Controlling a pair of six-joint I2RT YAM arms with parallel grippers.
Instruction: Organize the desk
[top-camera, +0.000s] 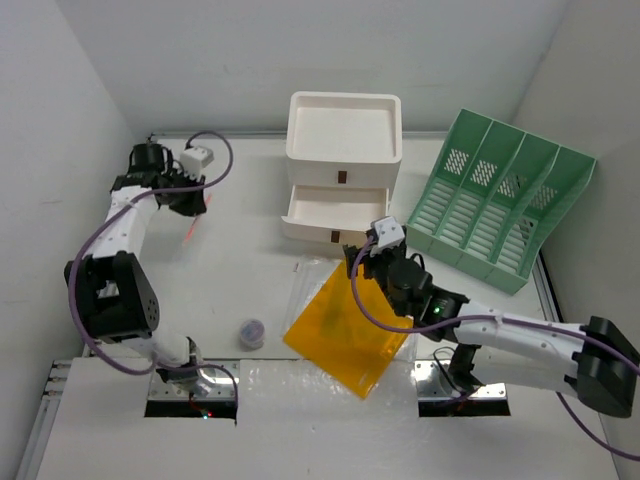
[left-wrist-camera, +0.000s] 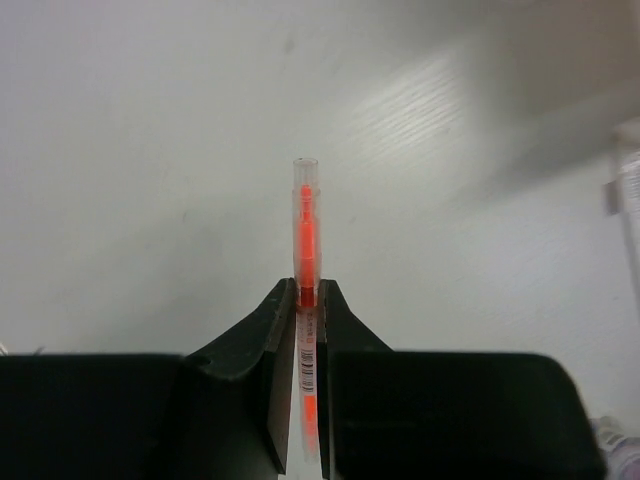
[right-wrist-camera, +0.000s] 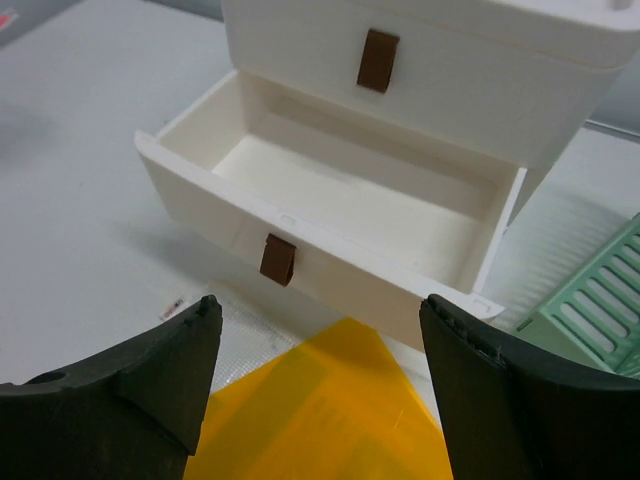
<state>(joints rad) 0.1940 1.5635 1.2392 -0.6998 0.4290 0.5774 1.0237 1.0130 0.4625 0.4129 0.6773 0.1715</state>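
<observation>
On the desk (top-camera: 235, 285), the folder (top-camera: 340, 345) lies before the drawer box (top-camera: 343, 135).

Plain white walls box me in: a back wall (top-camera: 300, 45), a left wall (top-camera: 45, 130) and a right wall (top-camera: 600, 70), each meeting the white table (top-camera: 240, 190) at its edges. The light is soft and even, leaving only faint shadows on the matte surfaces.

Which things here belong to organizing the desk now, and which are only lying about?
In use: orange pen, clamped in the left hand; open drawer before the open right hand; yellow folder.
Lying about on the desk, probably: small round object, clear sleeve, green file rack.
</observation>
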